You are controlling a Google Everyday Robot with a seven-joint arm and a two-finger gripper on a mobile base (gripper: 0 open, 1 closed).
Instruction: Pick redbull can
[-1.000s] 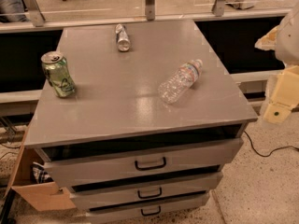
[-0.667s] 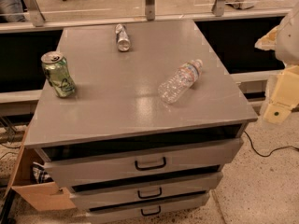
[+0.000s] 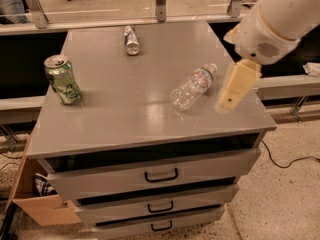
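The redbull can (image 3: 131, 40) is slim and silver-grey, and it lies on its side near the far edge of the grey cabinet top (image 3: 125, 114), with its shiny round end facing me. My gripper (image 3: 235, 86) hangs from the white arm (image 3: 275, 24) over the right side of the top. It is just right of the water bottle and well to the right of and nearer than the redbull can. It holds nothing that I can see.
A wider green can (image 3: 62, 79) stands upright at the left edge. A clear plastic water bottle (image 3: 192, 86) lies on its side right of centre. Drawers (image 3: 160, 174) front the cabinet. A cardboard box (image 3: 40, 206) sits at lower left, and a cable (image 3: 285, 161) lies on the floor at right.
The arm and gripper have swung left from beyond the cabinet's right edge to over its right side, next to the water bottle. The cans and the bottle have not moved.
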